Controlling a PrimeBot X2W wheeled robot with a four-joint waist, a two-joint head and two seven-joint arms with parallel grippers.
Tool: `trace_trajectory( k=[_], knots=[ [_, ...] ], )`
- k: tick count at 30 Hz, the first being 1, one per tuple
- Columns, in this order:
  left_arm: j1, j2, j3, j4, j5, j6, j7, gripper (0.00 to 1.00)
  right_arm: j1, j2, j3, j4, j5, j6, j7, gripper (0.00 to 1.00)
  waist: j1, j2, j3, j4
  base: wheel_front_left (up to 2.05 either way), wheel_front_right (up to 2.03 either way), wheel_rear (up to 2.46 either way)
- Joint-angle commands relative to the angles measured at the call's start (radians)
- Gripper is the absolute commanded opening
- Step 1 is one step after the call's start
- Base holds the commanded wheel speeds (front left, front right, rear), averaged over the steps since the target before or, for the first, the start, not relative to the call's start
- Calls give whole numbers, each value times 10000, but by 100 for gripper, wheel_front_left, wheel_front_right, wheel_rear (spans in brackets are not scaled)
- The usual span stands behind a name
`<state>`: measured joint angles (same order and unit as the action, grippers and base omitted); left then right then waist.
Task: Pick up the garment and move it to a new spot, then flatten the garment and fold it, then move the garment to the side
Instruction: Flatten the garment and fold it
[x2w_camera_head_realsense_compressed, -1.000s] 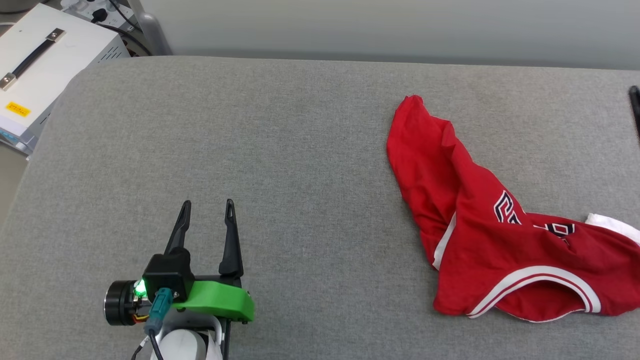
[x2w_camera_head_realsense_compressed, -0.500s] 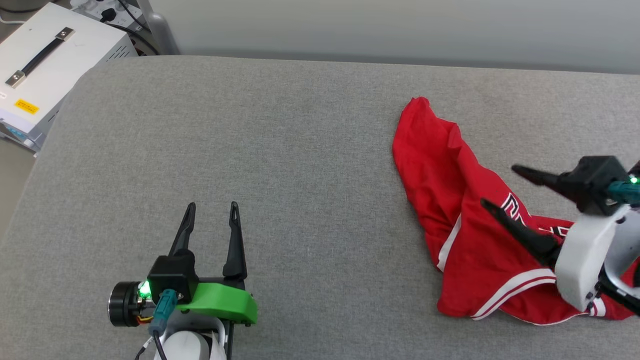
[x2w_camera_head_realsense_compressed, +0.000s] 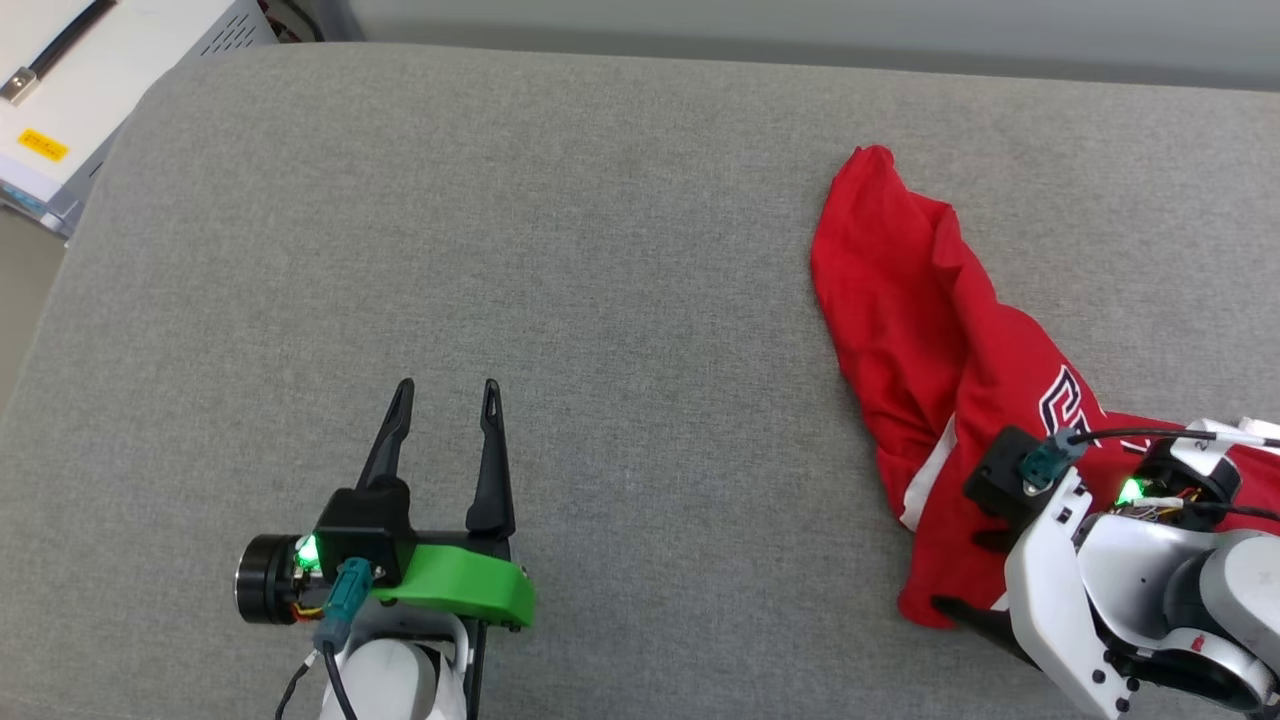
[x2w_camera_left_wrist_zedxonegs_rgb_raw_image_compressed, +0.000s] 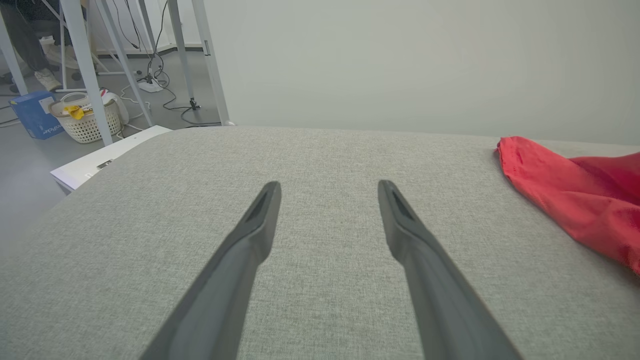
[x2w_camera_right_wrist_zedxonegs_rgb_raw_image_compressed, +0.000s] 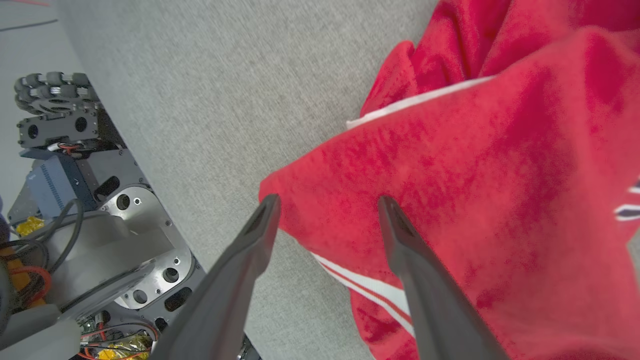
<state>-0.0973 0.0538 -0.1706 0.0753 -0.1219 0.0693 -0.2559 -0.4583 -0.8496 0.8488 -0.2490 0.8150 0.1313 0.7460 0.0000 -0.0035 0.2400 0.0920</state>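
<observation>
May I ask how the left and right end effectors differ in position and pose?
The left end effector hovers over bare grey surface, apart from the garment; the right end effector is at the garment's near corner, one finger over red cloth, the other at its edge. The left one's fingers point away from the robot; the right one's angle down at the fabric. Both are open and hold nothing.

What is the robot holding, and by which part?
Nothing yet. The right gripper stands open over a corner of the red garment, not closed on it; the left gripper is open too, away from it.
</observation>
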Motion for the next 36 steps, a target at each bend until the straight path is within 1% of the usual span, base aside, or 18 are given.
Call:
trace_trajectory(
  k=[1, 5, 8, 12, 13, 14, 20, 23, 27, 31, 33, 36],
  knots=[
    [-222, -36, -47, -45, -117, 75, -59, 100, -233, 115, 253, 386, -49, -6, -80, 100, 0, 35, 327, 196, 0, 0, 0],
    [-396, -36, -161, -28, -208, 136, -59, 100, -462, 317, 1300, 1613, -447, -6, -381, 100, 0, 35, 604, 354, 0, 0, 0],
    [-453, -36, -190, 1, -256, 195, -59, 100, -419, 550, 2066, 2533, -299, -6, -608, 100, 0, 35, 677, 406, 0, 0, 0],
    [-449, -36, -132, 48, -266, 234, -59, 100, -669, 766, 2579, 3117, -139, -6, -1377, 100, 0, 35, 609, 374, 0, 0, 0],
    [-433, -36, -93, 66, -261, 236, -59, 100, -758, 819, 2612, 3168, -69, -6, -1620, 46, 0, 35, 563, 342, 0, 0, 0],
    [-419, -36, -50, 87, -251, 239, -59, 100, -895, 871, 2652, 3218, -32, -6, -1922, 0, 0, 35, 503, 304, 0, 0, 0],
    [-382, -36, -10, 126, -216, 202, -59, 100, -1855, 951, 2695, 3044, -173, -6, -3353, 0, 0, 35, 107, 196, 0, 0, 0],
    [-349, -36, -21, 115, -220, 194, -59, 100, -2325, 1025, 2556, 2770, -173, -6, -3835, 0, 0, 35, -52, 246, 0, 0, 0],
    [-279, -36, -12, 79, -226, 204, -59, 100, -3069, 1285, 2167, 2486, -109, -6, -4364, 0, 0, 35, -170, 403, 0, 0, 0],
    [-242, -36, 12, 60, -260, 233, -59, 100, -3920, 1784, 1778, 2645, -121, -6, -4779, 0, 0, 35, -152, 677, 0, 0, 0],
    [-244, -36, 28, 31, -295, 266, -59, 100, -4326, 2168, 1643, 2847, -167, -6, -5039, 0, 0, 35, -108, 815, 0, 0, 0],
    [-242, -36, 30, 2, -342, 293, -59, 100, -4934, 2846, 1712, 3294, -401, -6, -5391, 0, 0, 35, -13, 1030, 0, 0, 0]
  ],
)
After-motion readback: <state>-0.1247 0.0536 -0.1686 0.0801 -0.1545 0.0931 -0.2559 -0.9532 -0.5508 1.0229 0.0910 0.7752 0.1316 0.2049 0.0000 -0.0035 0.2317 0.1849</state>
